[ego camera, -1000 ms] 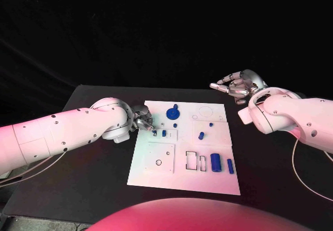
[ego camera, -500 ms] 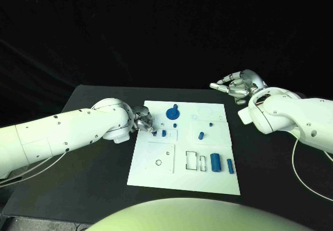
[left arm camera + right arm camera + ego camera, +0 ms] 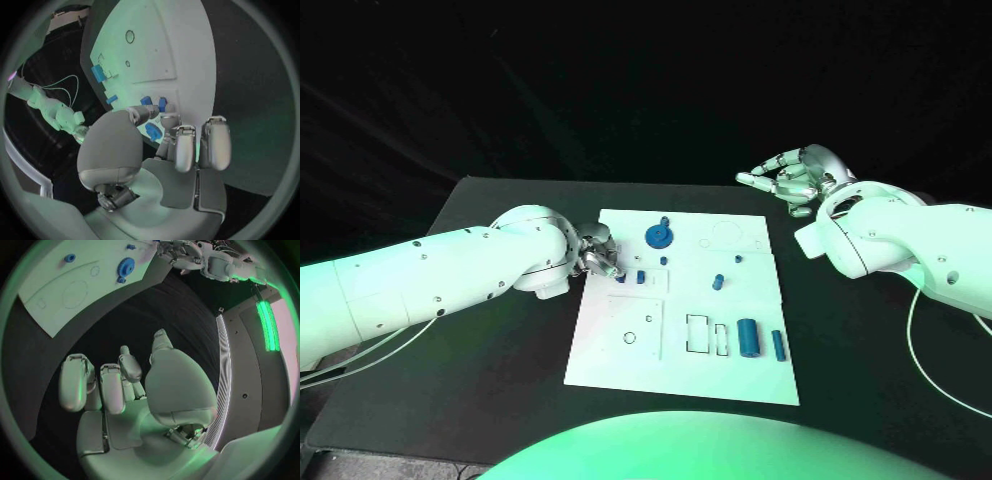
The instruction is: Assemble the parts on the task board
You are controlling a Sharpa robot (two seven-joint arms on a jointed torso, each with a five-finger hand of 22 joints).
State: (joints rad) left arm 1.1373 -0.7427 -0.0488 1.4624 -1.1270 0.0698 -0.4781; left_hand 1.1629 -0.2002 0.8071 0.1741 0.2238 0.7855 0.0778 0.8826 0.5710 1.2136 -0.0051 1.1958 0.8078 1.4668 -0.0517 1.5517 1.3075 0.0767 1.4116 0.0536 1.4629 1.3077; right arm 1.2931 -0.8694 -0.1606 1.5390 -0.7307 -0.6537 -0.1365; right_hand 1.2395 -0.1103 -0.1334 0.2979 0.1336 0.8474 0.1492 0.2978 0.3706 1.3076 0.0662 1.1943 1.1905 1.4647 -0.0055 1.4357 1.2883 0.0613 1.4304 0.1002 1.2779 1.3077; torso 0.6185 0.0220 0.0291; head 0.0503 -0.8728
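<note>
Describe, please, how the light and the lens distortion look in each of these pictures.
Head view: green light tints both arms, the white board stays readable, and the surroundings are black. Left wrist view: fisheye bends the board's straight edges, and the left robot hand looms large. Right wrist view: the board curves at the rim, a bright green strip glows at the side, and the right robot hand appears evenly lit.

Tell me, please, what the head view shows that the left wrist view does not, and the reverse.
Head view alone: the blue bar at the task board's near right, and the right hand raised off the board, holding nothing.

Left wrist view alone: the left hand's palm side, with a fingertip beside two small blue pegs.

Both: the board, the blue cylinder, the left hand, the pegs.
</note>
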